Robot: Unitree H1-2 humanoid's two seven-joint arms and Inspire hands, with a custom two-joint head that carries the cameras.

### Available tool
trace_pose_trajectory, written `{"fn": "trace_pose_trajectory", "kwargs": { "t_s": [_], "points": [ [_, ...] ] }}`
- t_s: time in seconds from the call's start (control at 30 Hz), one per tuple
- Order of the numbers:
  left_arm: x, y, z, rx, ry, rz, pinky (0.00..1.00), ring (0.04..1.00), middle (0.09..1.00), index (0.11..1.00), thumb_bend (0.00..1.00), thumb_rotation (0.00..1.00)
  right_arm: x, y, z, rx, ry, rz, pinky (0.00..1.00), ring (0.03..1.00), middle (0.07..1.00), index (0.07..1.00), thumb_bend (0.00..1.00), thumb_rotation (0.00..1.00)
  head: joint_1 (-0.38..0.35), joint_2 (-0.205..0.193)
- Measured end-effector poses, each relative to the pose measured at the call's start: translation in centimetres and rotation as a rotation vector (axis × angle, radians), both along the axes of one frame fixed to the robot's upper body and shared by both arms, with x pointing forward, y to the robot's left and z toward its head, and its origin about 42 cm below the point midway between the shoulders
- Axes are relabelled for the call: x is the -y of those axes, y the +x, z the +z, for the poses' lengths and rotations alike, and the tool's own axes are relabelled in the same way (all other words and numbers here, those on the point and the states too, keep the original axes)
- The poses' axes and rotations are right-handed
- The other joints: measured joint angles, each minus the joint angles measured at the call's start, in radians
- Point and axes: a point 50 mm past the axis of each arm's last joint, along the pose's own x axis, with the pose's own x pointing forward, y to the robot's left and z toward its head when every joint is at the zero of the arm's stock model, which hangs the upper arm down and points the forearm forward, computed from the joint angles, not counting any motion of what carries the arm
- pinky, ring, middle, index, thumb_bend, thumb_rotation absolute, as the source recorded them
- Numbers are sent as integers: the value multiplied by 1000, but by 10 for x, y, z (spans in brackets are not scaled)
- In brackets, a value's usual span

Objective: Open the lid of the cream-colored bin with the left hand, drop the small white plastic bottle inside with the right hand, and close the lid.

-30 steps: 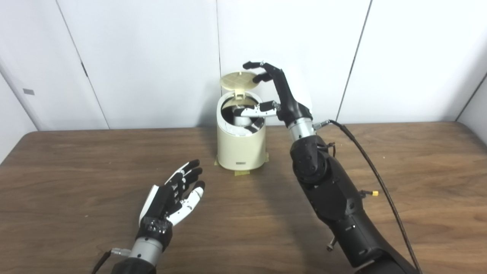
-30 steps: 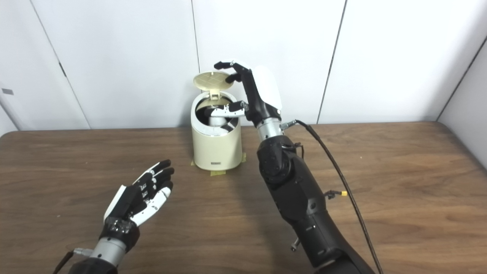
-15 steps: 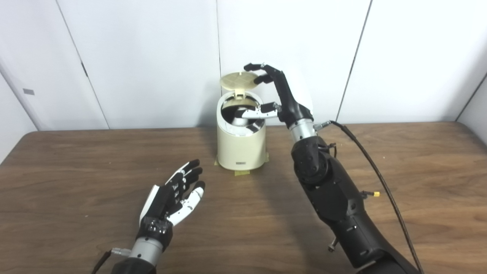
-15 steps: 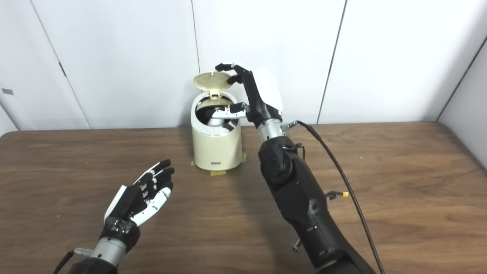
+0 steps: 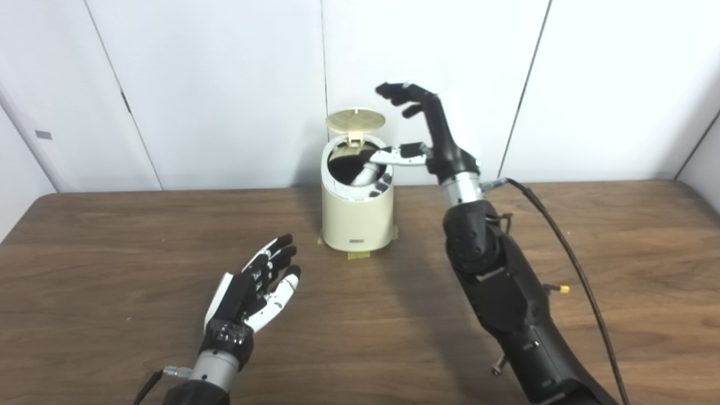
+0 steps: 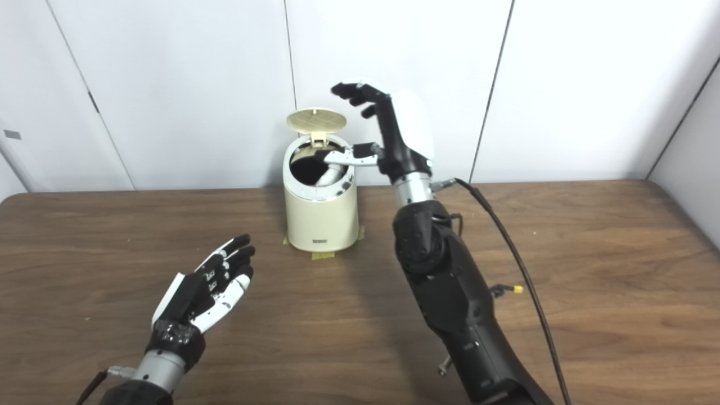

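Observation:
The cream-colored bin (image 5: 357,216) stands at the far middle of the table, its round lid (image 5: 355,120) tipped up and back on its hinge. Inside the dark opening a small white bottle (image 5: 364,175) leans against the wall. My right hand (image 5: 432,132) hovers just right of the bin with fingers spread and curled above lid height, apart from the lid; its thumb reaches over the bin's rim. It holds nothing. My left hand (image 5: 253,288) lies open, palm facing inward, low over the table in front and left of the bin.
Strips of yellow tape (image 5: 358,255) sit at the bin's base. A black cable (image 5: 565,250) runs from my right wrist down along the forearm. White wall panels (image 5: 225,84) close off the table's (image 5: 112,253) far edge right behind the bin.
My right hand has lifted off the lid's edge and shifted right and up. The lid stays up. The left hand has barely moved.

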Motion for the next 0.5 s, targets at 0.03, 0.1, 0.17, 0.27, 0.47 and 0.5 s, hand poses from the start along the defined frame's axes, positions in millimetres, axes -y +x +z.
{"fn": "trace_pose_trajectory", "kwargs": {
  "t_s": [0.03,0.1,0.17,0.27,0.47,0.5],
  "points": [
    [-1,1,0,0,1,4,1000,915,882,916,299,374,5,-2,-1,-3,14,-5,520,635,672,658,824,128,3,-3],
    [-2,4,0,1,2,12,1000,909,880,917,298,401,13,-7,-1,-10,37,-7,525,649,689,667,821,124,5,-5],
    [-4,9,0,-2,5,21,1000,909,882,915,291,413,21,-12,-3,-24,43,-19,524,651,695,676,812,139,8,-6],
    [-8,12,1,3,3,37,995,913,894,925,280,415,33,-24,-9,-48,43,-34,501,633,677,675,801,149,6,-9],
    [-21,29,7,16,-33,86,951,911,903,932,301,389,52,-47,-32,-133,105,-42,536,650,683,676,679,274,3,-17],
    [-23,33,9,20,-46,92,943,913,907,939,307,403,55,-51,-35,-153,127,-42,544,659,696,685,631,316,3,-17]
  ]
}}
